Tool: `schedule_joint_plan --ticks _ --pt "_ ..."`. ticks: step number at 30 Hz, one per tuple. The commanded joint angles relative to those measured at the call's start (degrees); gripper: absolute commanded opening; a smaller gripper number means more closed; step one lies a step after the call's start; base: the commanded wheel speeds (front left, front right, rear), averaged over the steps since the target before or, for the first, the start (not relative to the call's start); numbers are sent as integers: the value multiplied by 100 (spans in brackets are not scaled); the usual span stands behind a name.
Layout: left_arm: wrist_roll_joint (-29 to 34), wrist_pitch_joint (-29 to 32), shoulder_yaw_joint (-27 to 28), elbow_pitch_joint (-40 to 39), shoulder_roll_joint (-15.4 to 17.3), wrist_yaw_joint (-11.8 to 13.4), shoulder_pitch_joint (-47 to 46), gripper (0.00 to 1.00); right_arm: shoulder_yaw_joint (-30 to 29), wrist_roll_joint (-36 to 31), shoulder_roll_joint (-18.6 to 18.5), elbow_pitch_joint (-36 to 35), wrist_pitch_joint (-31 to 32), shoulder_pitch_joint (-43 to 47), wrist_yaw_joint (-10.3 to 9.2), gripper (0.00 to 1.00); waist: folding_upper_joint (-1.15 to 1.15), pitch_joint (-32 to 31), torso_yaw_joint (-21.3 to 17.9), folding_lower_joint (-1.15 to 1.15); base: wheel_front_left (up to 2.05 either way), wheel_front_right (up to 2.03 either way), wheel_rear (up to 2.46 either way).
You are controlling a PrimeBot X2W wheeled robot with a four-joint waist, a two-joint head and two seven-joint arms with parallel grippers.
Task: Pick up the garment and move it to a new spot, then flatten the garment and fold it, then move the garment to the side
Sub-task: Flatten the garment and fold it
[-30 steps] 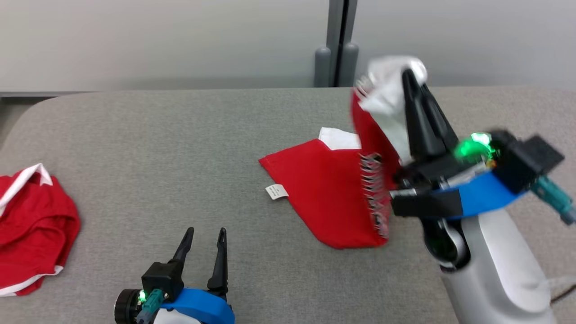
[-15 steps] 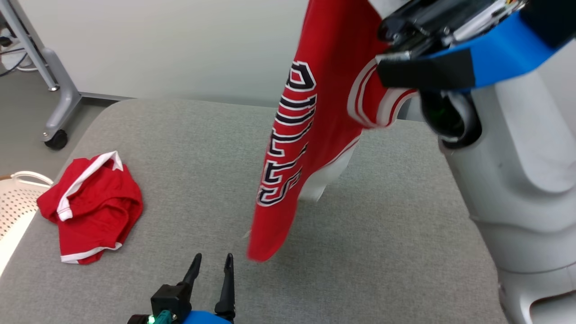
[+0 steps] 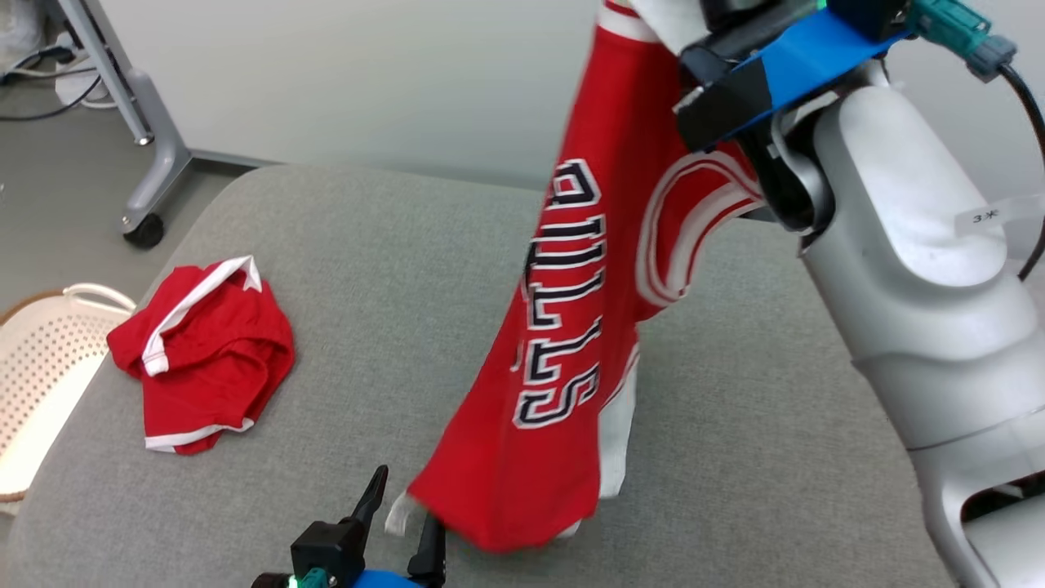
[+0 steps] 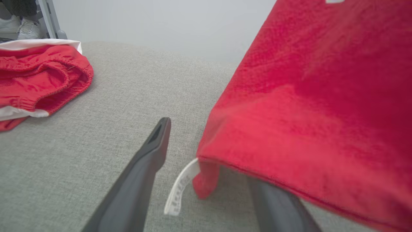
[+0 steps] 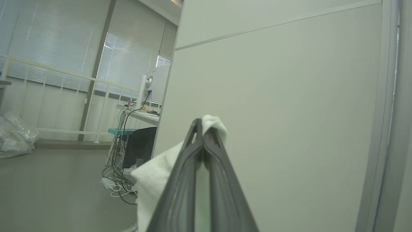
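Observation:
The garment [image 3: 571, 327] is a red jersey with dark lettering and a white lining. It hangs tall from the upper right down to the grey padded table [image 3: 367, 245]. In the right wrist view, my right gripper [image 5: 202, 125] is shut on a bunch of the garment's white cloth [image 5: 154, 180], held high in front of a wall. Its blue wrist [image 3: 784, 57] sits at the top of the head view. My left gripper [image 3: 406, 502] stands open at the bottom edge. The hem [image 4: 315, 96] drapes over its right finger, and a white label [image 4: 178, 190] hangs between the fingers.
A pair of crumpled red shorts [image 3: 204, 351] with white trim lies on the table's left part. A white perforated basket [image 3: 41, 384] stands off the left edge. A grey wheeled stand leg [image 3: 147, 163] is on the floor beyond. My right forearm [image 3: 914, 286] stands at the right.
The head camera has shifted. My right gripper has lifted the garment off the table so it hangs. The hem now reaches my left gripper, which stays open.

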Motion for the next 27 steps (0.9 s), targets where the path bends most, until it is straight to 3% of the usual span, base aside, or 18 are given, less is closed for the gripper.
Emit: schedule_joint_plan --ticks 1,7,8,9,10,16,27 --pt "-10 -16 -39 -29 -1 -5 -119 100 -74 -199 -115 201 -25 -151 1 0 0 150 130 0 0 0 0" --pt "-95 -16 -317 -58 -2 33 -355 100 -786 -1368 -573 1405 -25 -92 1 0 0 622 613 0 0 0 0" --pt "-111 -16 -351 -52 -1 40 -381 100 -946 -1546 -644 1584 -25 -27 1 30 0 673 681 0 0 0 0" --pt "-115 -17 -389 -46 -1 46 -398 100 -1115 -1700 -694 1724 -25 44 1 75 0 724 745 0 0 0 0" --pt "-118 -16 -410 -40 -2 44 -399 100 -1296 -1784 -710 1864 -25 126 1 100 0 751 786 0 0 0 0" --pt "-88 -17 -338 -46 -4 96 -352 100 -2022 -2183 -580 2014 -27 688 1 100 0 827 722 0 0 0 0" --pt "107 -17 -90 -38 -2 30 -470 100 -2385 -1561 -300 1021 -26 2558 1 100 0 724 -81 0 0 0 0"
